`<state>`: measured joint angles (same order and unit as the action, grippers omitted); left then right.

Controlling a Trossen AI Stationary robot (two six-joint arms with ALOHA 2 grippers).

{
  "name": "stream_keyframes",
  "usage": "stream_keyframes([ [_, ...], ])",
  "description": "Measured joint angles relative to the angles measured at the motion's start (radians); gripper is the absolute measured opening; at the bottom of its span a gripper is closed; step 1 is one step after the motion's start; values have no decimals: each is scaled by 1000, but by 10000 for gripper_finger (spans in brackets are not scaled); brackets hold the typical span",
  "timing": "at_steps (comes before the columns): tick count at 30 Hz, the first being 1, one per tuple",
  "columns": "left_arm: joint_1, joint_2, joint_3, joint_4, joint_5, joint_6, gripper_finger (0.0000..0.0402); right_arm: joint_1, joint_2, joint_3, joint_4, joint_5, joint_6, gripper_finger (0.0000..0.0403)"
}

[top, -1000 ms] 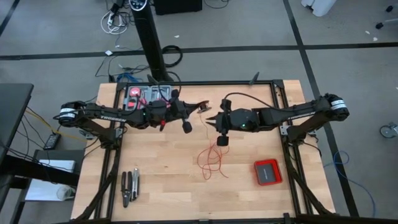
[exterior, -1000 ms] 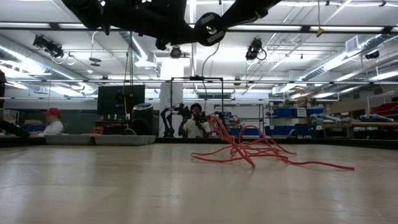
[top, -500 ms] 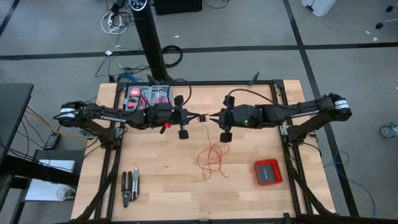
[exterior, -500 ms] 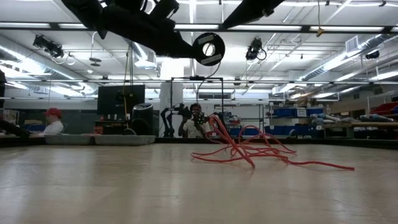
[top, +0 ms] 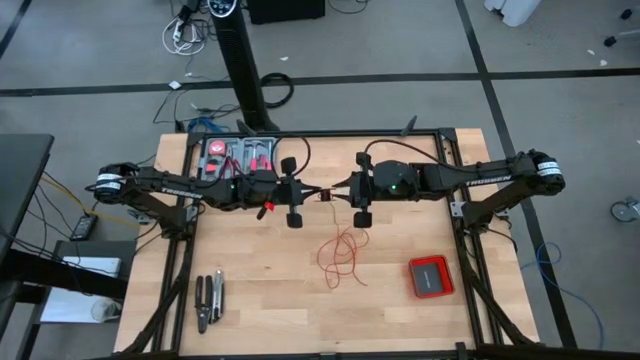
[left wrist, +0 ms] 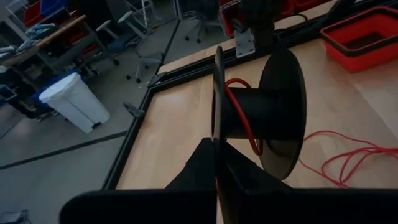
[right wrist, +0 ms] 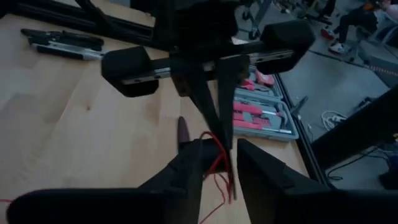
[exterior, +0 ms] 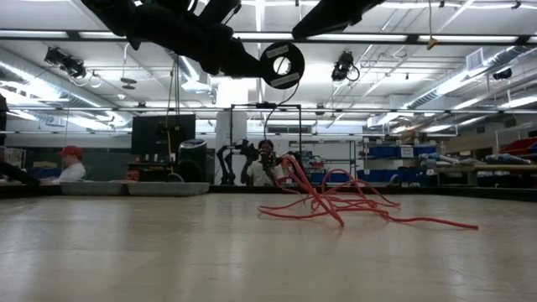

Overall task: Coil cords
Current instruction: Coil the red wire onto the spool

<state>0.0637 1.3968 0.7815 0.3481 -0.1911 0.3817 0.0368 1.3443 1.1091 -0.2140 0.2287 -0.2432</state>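
Worktop (top: 250, 300) is carrying a tool case (top: 238, 153) at the back left, pliers (top: 208, 300) front left and a red box (top: 431, 276) front right. Both arms are meeting above the worktop's middle.

Left gripper (top: 303, 193) is sitting left of centre, jaws fully closed, pinching one flange of the black spool (left wrist: 258, 106) and holding it up in the air. A turn or two of red wire (top: 341, 255) is lying on the spool hub.

Right gripper (right wrist: 219, 163) is facing the left one, just beside the spool. Its jaws are standing partly apart with the red strand running in the gap between them; whether they are actually pinching it, cannot tell.

Most of the wire is lying in loose loops on the worktop, near the middle, below the two grippers, with one strand rising to the spool.

Step in hand, as a judgement: winding, hardly begun. Next move is calling for the right jaws to close on the strand and carry it round the hub, keeping it taut so it is not slipping off the flange.
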Motion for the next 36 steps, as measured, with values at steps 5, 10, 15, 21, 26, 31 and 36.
stream_keyframes([
  [5,-1,0,0,6,8,2,0,0,33,1,20,-16,-3,109],
  [10,-2,0,0,11,38,6,0,-10,63,0,29,-15,-24,105],
  [15,-1,0,0,14,45,6,0,-22,62,0,32,-15,-15,96],
  [21,-4,0,0,28,74,7,0,-21,62,0,44,-25,-14,88],
  [26,-13,1,-1,48,69,7,0,-21,61,0,45,-32,-18,60],
  [31,-14,1,-2,59,47,-2,0,-21,60,1,43,-25,-48,8],
  [36,-16,1,-2,67,-29,-32,8,-18,60,1,42,29,-40,4],
])
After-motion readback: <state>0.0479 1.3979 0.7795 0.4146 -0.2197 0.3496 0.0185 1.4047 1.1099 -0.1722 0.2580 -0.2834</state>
